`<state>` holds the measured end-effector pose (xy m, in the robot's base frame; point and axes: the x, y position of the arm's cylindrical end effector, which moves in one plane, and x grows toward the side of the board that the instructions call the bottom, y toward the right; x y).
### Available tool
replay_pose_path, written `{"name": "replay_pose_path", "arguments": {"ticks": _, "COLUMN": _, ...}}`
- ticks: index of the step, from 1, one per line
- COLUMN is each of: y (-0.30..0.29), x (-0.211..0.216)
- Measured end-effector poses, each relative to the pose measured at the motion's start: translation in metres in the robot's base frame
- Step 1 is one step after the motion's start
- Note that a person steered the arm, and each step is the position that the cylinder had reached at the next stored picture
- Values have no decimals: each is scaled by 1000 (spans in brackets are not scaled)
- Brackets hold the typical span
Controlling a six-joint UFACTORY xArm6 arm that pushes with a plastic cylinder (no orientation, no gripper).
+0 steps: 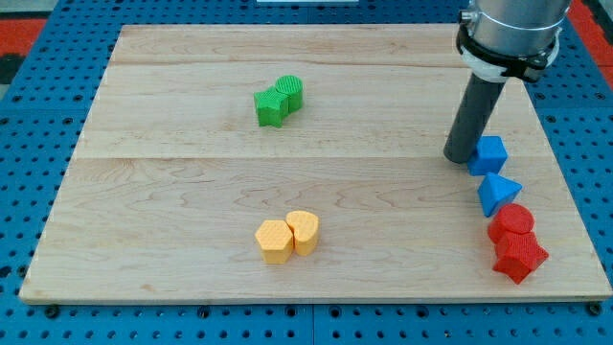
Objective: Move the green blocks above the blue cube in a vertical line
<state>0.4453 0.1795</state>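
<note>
Two green blocks sit touching at the view's upper middle: a green star-like block and a green cylinder just up and right of it. The blue cube lies near the board's right edge. My tip rests on the board right beside the blue cube, on its left, touching or nearly touching it. The green blocks are far to the left of my tip and the cube.
A blue triangular block lies just below the blue cube. A red cylinder and a red star-like block sit below that at the right edge. Two yellow blocks touch at the lower middle. The wooden board lies on a blue surface.
</note>
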Motion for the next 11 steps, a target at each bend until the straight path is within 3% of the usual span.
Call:
{"name": "replay_pose_path", "arguments": {"ticks": 1, "y": 2, "x": 1}}
{"name": "replay_pose_path", "arguments": {"ticks": 3, "y": -150, "x": 31}}
{"name": "replay_pose_path", "arguments": {"ticks": 4, "y": -211, "x": -10}}
{"name": "replay_pose_path", "arguments": {"ticks": 7, "y": -282, "x": -148}}
{"name": "replay_pose_path", "arguments": {"ticks": 8, "y": -267, "x": -164}}
{"name": "replay_pose_path", "arguments": {"ticks": 10, "y": -170, "x": -98}}
{"name": "replay_pose_path", "arguments": {"ticks": 11, "y": -179, "x": -81}}
